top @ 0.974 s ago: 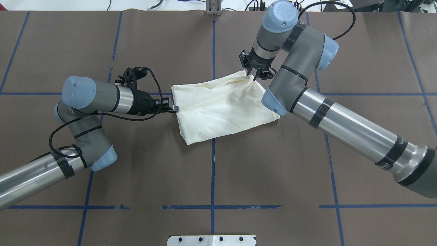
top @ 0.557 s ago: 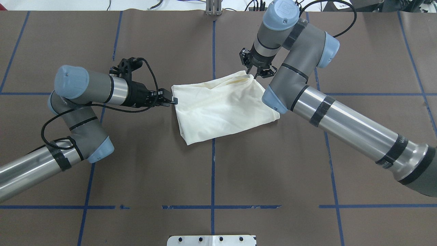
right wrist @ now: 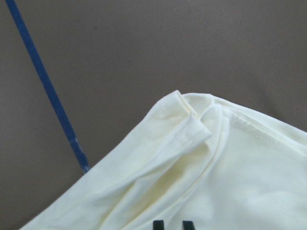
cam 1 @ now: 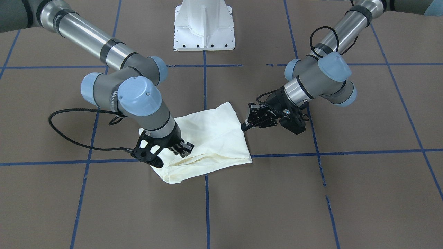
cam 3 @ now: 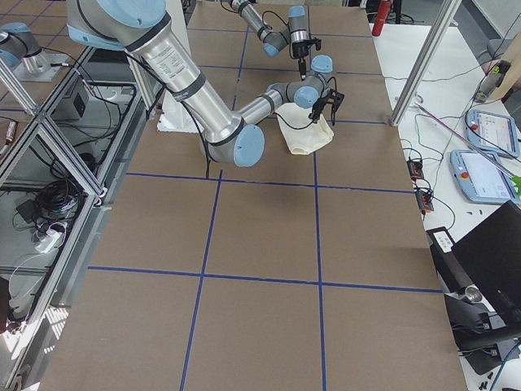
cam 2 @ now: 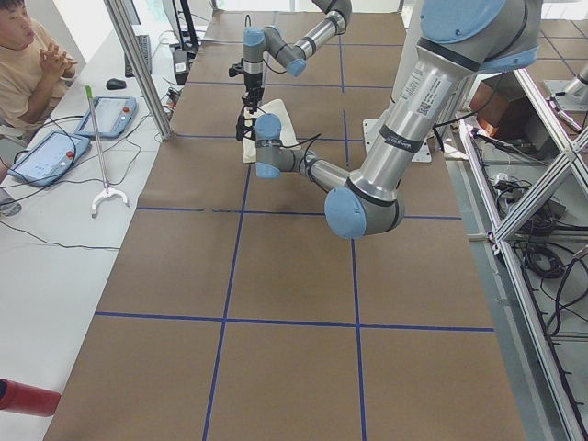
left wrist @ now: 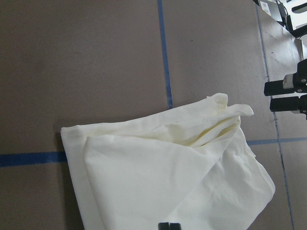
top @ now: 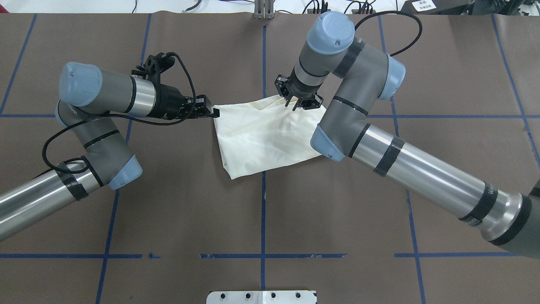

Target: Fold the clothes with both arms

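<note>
A white base plate (top: pixel 261 297) sits at the near edge of the brown counter (top: pixel 168 202), which is gridded with blue tape lines (top: pixel 263 219). At mid-counter the folded cream T-shirt (top: pixel 261 135) lies across the centre line. The left jaws, on the left arm (top: pixel 105 90), are closed on nothing just beside its far left corner. The right jaws, on the right arm (top: pixel 350 80), stand parted over its far edge, perhaps touching fabric. Cables (top: pixel 320 5) lie beyond the counter's far edge.

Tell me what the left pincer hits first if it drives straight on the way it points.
The cream shirt: the left pincer points at its nearest corner, which lies just ahead. Height is hard to judge, so whether it would push the fabric or skim over it is unclear.
</note>
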{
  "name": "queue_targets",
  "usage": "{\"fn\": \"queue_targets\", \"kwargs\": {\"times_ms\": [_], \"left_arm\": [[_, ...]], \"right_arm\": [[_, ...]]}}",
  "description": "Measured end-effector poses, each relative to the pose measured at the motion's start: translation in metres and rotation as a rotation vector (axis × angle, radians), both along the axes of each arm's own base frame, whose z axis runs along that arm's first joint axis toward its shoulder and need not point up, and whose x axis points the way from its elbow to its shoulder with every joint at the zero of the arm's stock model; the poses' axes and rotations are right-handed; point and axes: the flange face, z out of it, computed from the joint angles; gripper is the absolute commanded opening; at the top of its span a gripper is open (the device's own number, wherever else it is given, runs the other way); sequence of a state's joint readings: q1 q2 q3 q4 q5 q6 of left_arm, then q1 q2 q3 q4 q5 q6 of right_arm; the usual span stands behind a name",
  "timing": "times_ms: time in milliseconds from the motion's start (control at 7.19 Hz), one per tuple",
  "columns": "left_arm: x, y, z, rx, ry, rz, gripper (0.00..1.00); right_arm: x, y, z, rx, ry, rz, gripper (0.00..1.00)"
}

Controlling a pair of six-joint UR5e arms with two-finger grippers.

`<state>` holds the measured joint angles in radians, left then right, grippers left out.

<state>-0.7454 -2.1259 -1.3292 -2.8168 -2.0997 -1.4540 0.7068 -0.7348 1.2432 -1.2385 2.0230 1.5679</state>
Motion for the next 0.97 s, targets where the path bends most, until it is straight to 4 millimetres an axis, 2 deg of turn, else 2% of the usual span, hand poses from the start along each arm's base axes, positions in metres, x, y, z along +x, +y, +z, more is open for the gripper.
{"fn": "queue_targets", "kwargs": {"times_ms": [139, 278, 417, 557, 696, 835, 974], "left_arm": [[-0.004, -0.002, -0.003, 0.001, 0.004, -0.006, 0.0], [-0.006, -0.003, -0.003, 0.0, 0.006, -0.01, 0.0], [-0.008, -0.005, -0.004, 0.0, 0.007, -0.013, 0.0], [-0.009, -0.005, -0.004, -0.001, 0.007, -0.014, 0.0], [-0.009, -0.005, -0.003, -0.003, 0.006, -0.015, 0.0], [-0.01, -0.005, -0.001, -0.005, 0.005, -0.017, 0.0], [-0.01, -0.006, 0.0, -0.008, 0.004, -0.02, 0.0]], "right_arm": [[-0.013, 0.012, 0.003, 0.034, 0.019, -0.015, 0.0], [-0.02, 0.015, 0.008, 0.053, 0.034, -0.028, 0.0], [-0.027, 0.009, 0.013, 0.068, 0.057, -0.041, 0.0], [-0.033, -0.007, 0.009, 0.076, 0.079, -0.041, 0.0], [-0.031, -0.03, 0.002, 0.082, 0.095, -0.031, 0.0], [-0.02, -0.053, 0.003, 0.1, 0.116, -0.03, 0.0], [-0.005, -0.077, 0.017, 0.128, 0.14, -0.036, 0.0]]}}
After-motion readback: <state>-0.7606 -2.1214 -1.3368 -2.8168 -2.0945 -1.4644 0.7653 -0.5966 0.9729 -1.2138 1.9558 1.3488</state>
